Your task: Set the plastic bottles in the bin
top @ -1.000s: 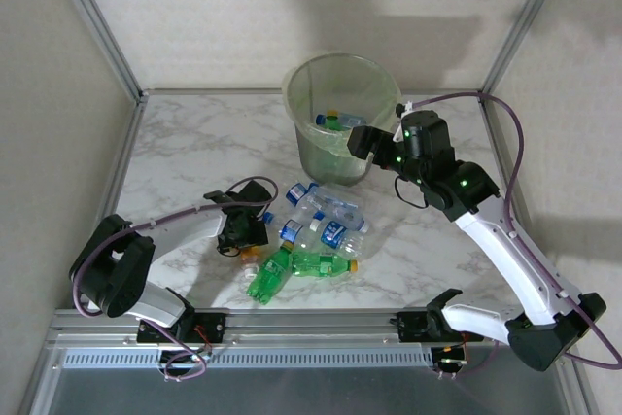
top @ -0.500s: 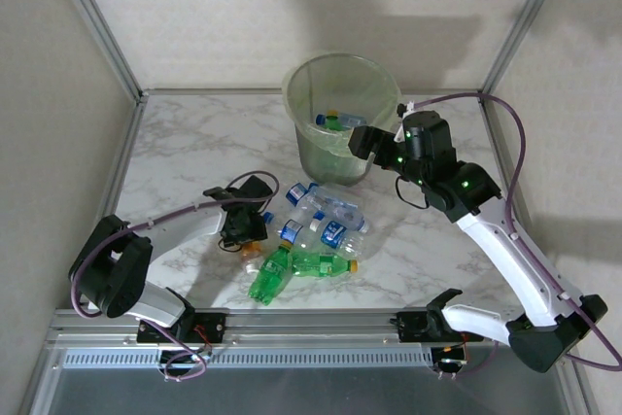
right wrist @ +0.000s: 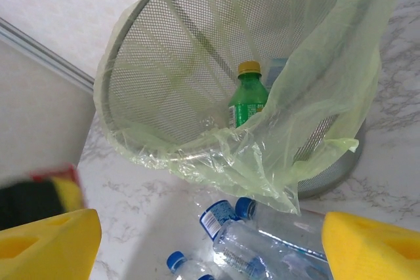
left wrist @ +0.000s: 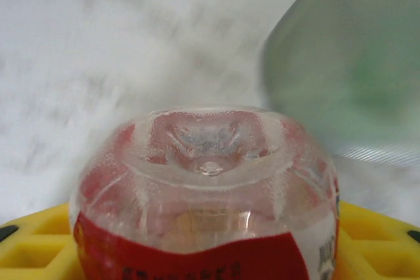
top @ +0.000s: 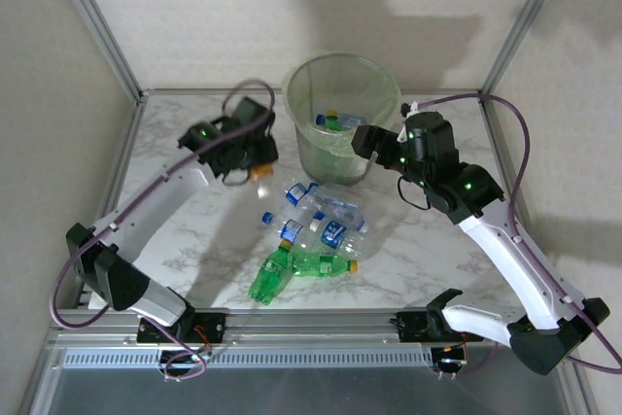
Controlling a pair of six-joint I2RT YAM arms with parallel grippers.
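My left gripper (top: 255,155) hangs in the air just left of the bin (top: 292,94), shut on a clear plastic bottle (left wrist: 207,181) with a red label; its clear base points down. The left wrist view looks at the bottle's base, held between the yellow pads (left wrist: 33,247), with the bin (left wrist: 354,63) blurred beyond. My right gripper (top: 367,140) is open by the bin's right wall, nothing between its pads (right wrist: 46,244). The bin (right wrist: 131,142) holds a green bottle (right wrist: 248,100). Several blue-capped bottles (top: 321,221) and two green ones (top: 292,269) lie on the table.
The bin's loose yellow-green liner (right wrist: 308,136) hangs over its rim toward the right gripper. Metal frame posts (top: 97,26) and walls close in the marble table (top: 185,123) at the back and sides. Bare tabletop lies left and right of the bottle pile.
The left gripper closed on the red-labelled bottle at the front left of the pile, then lifted it up and back to the bin's left side. The right arm stayed put.
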